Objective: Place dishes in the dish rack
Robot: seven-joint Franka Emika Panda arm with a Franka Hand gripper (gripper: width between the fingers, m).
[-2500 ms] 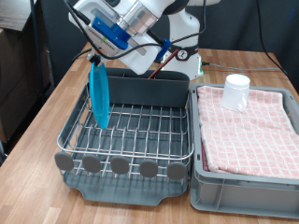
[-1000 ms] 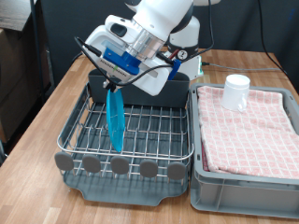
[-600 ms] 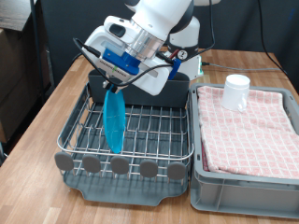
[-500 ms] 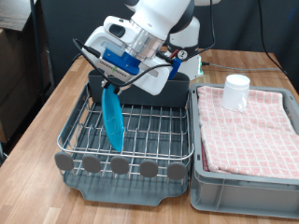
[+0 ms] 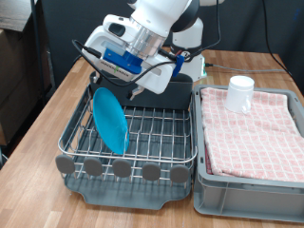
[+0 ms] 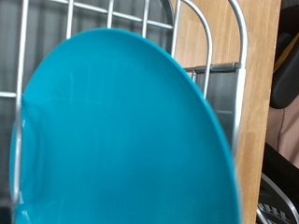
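The light-blue plate [image 5: 109, 120] stands on its rim in the left part of the silver wire dish rack [image 5: 157, 133] and leans so that its face shows. It fills the wrist view [image 6: 112, 131], with rack wires [image 6: 238, 56] behind it. My gripper [image 5: 116, 85] hangs just above the plate's top edge; the plate is not between its fingers. The small white mug [image 5: 240, 92] stands on the pink checked cloth on the exterior view's right. The wooden spoon is out of view.
The rack's tall dark grey caddy [image 5: 176, 95] stands behind my gripper. Round grey discs [image 5: 122, 168] line the rack's near edge. A grey crate lined with pink checked cloth [image 5: 252, 128] sits right of the rack. Wooden tabletop [image 5: 57, 104] lies to the left.
The plate was carried right and lowered edge-on into the rack. It has now come free of the fingers and tipped over to lean, showing its face.
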